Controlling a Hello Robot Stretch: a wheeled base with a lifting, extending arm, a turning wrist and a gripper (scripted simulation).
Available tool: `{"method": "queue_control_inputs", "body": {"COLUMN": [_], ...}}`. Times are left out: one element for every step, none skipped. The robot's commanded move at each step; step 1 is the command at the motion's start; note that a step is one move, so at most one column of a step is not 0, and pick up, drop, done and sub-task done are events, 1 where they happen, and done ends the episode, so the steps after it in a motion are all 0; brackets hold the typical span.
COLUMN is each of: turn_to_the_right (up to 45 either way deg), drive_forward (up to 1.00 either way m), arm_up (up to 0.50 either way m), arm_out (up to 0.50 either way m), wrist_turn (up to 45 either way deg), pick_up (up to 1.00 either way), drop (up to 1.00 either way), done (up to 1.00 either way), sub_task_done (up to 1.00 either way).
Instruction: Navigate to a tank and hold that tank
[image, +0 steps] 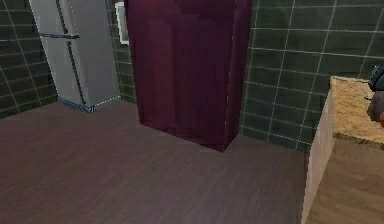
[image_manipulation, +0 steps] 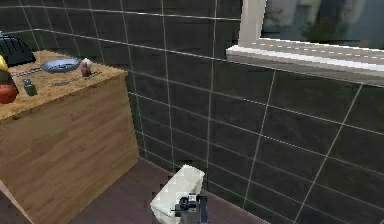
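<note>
Two hard edges bound the floor (image: 120, 170) in the forward view. One is the foot of a dark maroon cabinet (image: 190, 65) at the middle, standing against the green-tiled wall (image: 300, 70). The other is the pale wooden side of a counter (image: 322, 160) along the right edge. A grey fridge (image: 72, 50) stands at the upper left, near the cabinet, with a narrow strip of wall between them. Dark planks spread wide across the lower left and middle of the frame, narrowing toward the lower right where the counter's corner juts in.

In the arm side view the counter takes the left. Its top carries a blue dish (image_manipulation: 60, 66), a red round thing (image_manipulation: 8, 93) and a few small items. A white window sill (image_manipulation: 300, 58) crosses the upper right above the tiled wall. A wedge of floor lies between the counter's foot and the wall at the bottom.

Low in that wedge, at the bottom middle, is a pale boxy block (image_manipulation: 178, 188); its shape does not settle whether it is the tank. Its long axis rises up the frame, leaning a little right, and which end is its front cannot be told. A small dark shape with thin prongs, seemingly the gripper (image_manipulation: 190, 208), sits at the block's lower right. How its jaws stand cannot be told, nor whether it holds anything.
</note>
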Motion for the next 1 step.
{"method": "queue_control_inputs", "body": {"turn_to_the_right": [0.0], "drive_forward": [0.00], "arm_up": [0.00], "arm_out": [0.00], "wrist_turn": [45.0], "pick_up": [0.00], "drop": [0.00], "done": [0.00], "sub_task_done": [0.00]}}
